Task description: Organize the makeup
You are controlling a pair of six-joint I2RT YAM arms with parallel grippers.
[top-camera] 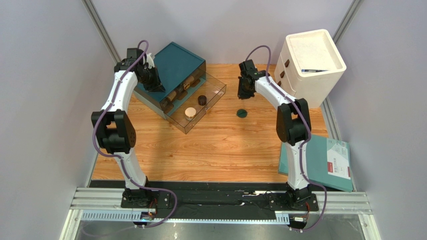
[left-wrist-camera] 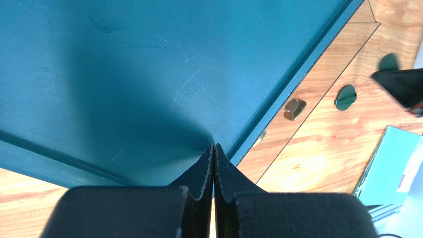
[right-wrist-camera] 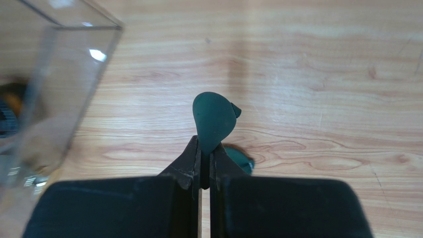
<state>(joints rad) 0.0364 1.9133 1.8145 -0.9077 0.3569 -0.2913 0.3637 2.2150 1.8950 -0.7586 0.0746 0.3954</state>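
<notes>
we are mid pick-up: our right gripper (right-wrist-camera: 206, 148) pinches the dark green teardrop piece (right-wrist-camera: 213, 119) low over the wooden table (top-camera: 225, 150) beside the clear plastic drawer (right-wrist-camera: 64, 99), left gripper (left-wrist-camera: 214, 148) closed empty over the teal box (left-wrist-camera: 124, 74); next, carry it into that drawer.

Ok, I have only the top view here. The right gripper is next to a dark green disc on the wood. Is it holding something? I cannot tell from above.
Observer: Yes. In the right wrist view the right gripper is shut on a dark green piece, pinched at its narrow end.
Operator: Then the green disc that I see is another one?
Observer: It seems so. A second green thing lies on the table just behind the gripper, partly hidden by it.
Operator: And the left gripper?
Observer: Shut, nothing in it, its tips over the teal drawer box.
</notes>
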